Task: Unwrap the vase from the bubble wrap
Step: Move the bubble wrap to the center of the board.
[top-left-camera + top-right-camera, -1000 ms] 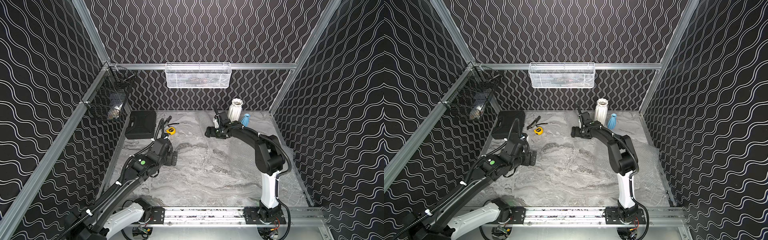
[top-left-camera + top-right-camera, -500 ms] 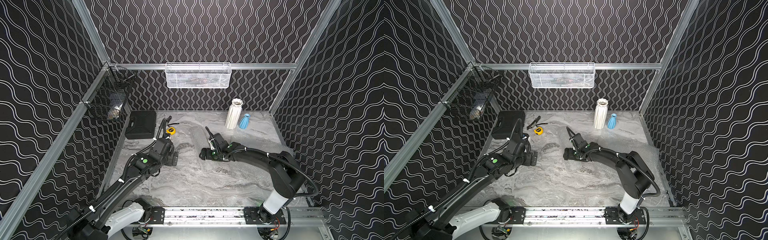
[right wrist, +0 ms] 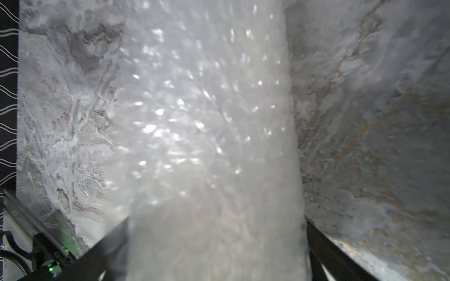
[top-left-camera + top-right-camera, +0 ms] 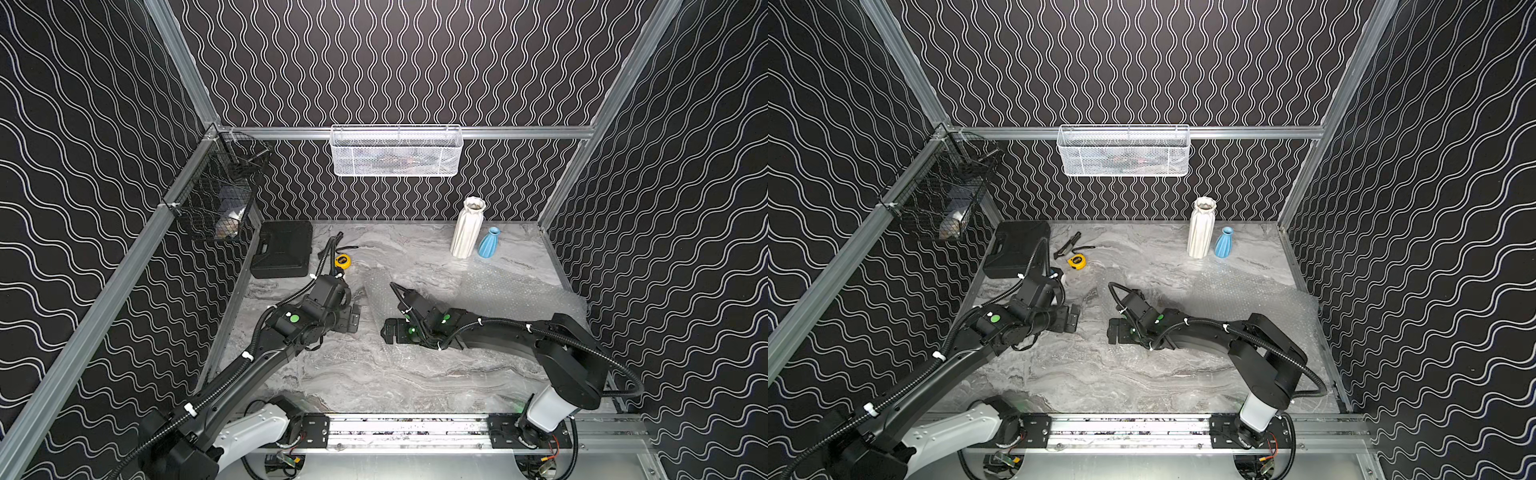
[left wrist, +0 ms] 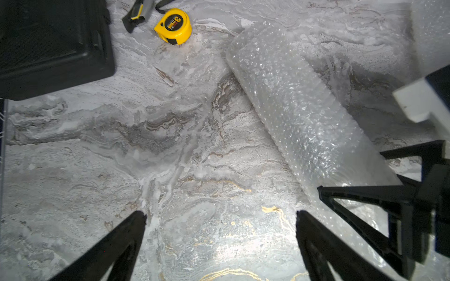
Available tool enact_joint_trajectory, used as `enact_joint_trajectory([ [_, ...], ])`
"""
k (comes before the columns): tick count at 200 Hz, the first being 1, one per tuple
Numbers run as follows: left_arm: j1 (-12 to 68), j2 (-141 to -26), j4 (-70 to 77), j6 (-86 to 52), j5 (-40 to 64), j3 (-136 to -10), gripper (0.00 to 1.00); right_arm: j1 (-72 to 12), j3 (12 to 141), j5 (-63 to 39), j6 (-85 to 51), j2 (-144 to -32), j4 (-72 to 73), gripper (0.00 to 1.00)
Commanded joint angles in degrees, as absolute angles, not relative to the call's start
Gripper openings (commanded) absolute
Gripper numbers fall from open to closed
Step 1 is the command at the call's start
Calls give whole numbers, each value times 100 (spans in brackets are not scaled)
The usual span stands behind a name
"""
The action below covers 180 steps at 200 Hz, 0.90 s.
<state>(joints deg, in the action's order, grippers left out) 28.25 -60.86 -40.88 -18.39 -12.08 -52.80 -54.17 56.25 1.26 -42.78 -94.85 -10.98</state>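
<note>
Altogether two vases [image 4: 468, 226], one bubble wrap roll [image 5: 292, 104]

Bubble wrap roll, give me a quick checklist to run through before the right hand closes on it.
1. Target: bubble wrap roll lies on the table: ok.
2. Alignment: right hand astride the roll, fingers wide on either side: ok.
3. Contact with the roll: cannot tell.
4. Helper: left hand open, empty, beside the roll: ok.
5. Vase inside the roll: cannot tell.
6. Bystanders: white vase and blue vase upright, away from both hands: ok.
</note>
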Motion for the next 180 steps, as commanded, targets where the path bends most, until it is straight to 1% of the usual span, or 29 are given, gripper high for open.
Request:
enact_joint_trajectory([
  [1, 2804, -6207, -3685, -2369, -689, -5179, 99, -5434, 5683, 283, -4145, -9231, -1207, 99],
  [31, 2665, -6592, -2737, -3056, 52, -4735, 99, -5434, 5737, 273, -3878, -8845, -1451, 99],
  [68, 2421, -7299, -1968, -3454, 790, -4552, 99, -5427, 5824, 442, -3557, -8552, -1698, 99],
  [88, 2404, -7611, -1641, -3557, 1070, -4492, 97, -5394, 6033, 566, -3388, -8640, -1967, 99],
  [114, 2413, -7928, -1362, -3495, 1341, -4534, 91, -5253, 6351, 425, -3205, -8831, -2278, 97],
  [135, 2408, -8119, -1192, -3472, 1557, -4602, 89, -5009, 6446, 92, -3056, -8924, -2337, 91],
  [157, 2411, -8250, -1085, -3458, 1709, -4682, 87, -4621, 6415, -427, -3023, -8982, -2311, 80],
  [180, 2409, -8392, -970, -3428, 1869, -4785, 85, -4261, 6268, -861, -2997, -8987, -2204, 73],
])
